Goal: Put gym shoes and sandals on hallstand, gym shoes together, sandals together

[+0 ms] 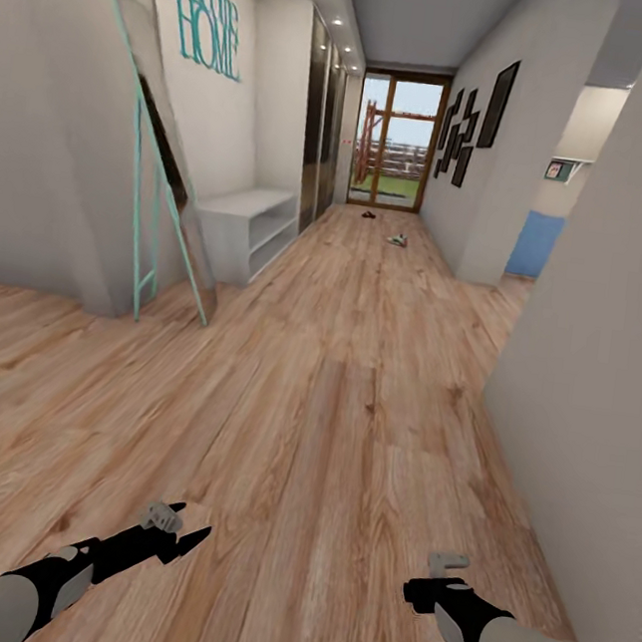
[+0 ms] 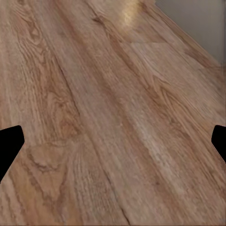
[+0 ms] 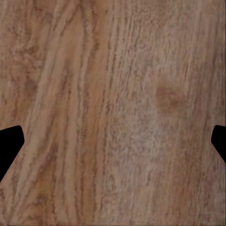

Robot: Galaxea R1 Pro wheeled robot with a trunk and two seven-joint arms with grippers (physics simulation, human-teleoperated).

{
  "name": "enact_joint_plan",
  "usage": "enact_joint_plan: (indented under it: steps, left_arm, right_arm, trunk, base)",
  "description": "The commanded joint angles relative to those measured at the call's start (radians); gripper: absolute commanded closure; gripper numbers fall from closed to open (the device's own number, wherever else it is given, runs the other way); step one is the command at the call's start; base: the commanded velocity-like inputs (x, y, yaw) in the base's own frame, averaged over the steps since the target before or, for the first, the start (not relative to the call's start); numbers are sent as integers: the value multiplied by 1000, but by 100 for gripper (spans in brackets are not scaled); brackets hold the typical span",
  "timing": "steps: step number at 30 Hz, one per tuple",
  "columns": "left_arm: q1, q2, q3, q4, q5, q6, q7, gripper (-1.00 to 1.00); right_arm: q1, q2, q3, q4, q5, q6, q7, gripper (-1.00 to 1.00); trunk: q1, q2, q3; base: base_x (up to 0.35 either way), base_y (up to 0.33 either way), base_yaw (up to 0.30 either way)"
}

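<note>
Far down the corridor floor (image 1: 333,383), a gym shoe (image 1: 398,239) lies on the planks near the right wall's corner, and something small and dark, possibly a sandal (image 1: 368,213), sits just before the glass door (image 1: 394,141); both are too small to make out well. A white bench (image 1: 245,223) with open shelves stands against the left wall, beside a leaning mirror (image 1: 159,166) in a teal frame. Between bench and right wall (image 1: 602,325) the planks form a wide lane. The left gripper (image 1: 178,531) and right gripper (image 1: 436,577) hang low over bare wood, each with fingers spread wide, holding nothing.
</note>
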Motion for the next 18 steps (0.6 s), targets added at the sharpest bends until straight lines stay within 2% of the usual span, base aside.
enact_joint_plan:
  steps: [1,12,18]
  left_arm:
    - [0,0,2,1,5,1,-7,-100]
    - [0,0,2,0,5,1,-6,-100]
    - [0,0,2,0,5,1,-6,-100]
  right_arm:
    - [-1,1,8,2,1,3,-2,-100]
    - [-1,8,8,2,1,3,-3,-100]
    - [0,14,8,2,2,-15,-3,-100]
  trunk:
    - [0,0,-1]
    - [0,0,-1]
    - [0,0,-1]
  base:
    - [350,-76,-300]
    - [350,-87,-298]
    - [350,-92,-173]
